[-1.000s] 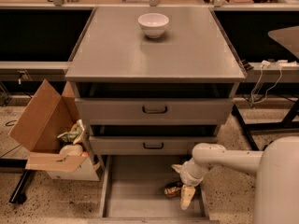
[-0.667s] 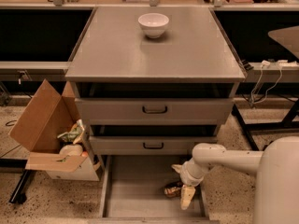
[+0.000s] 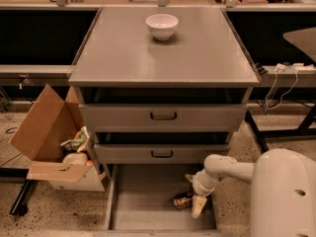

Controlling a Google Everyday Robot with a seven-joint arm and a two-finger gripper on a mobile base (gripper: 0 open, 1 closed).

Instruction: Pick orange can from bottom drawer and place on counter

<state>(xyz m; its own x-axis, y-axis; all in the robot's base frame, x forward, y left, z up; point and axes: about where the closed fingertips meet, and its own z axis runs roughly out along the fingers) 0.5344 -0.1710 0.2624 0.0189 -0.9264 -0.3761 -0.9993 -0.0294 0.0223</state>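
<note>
The bottom drawer (image 3: 143,201) is pulled out at the foot of the cabinet, its grey floor in view. The orange can (image 3: 182,200) lies on its side at the drawer's right, golden-brown. My gripper (image 3: 193,204) reaches down into the drawer from the right on a white arm, its pale fingers (image 3: 198,206) still above the can and not yet down at it. The counter (image 3: 163,46) is the flat grey cabinet top above.
A white bowl (image 3: 162,25) stands at the back middle of the counter. Two upper drawers with black handles (image 3: 163,116) sit slightly open. An open cardboard box (image 3: 52,142) with rubbish stands on the floor at the left. Cables hang at the right.
</note>
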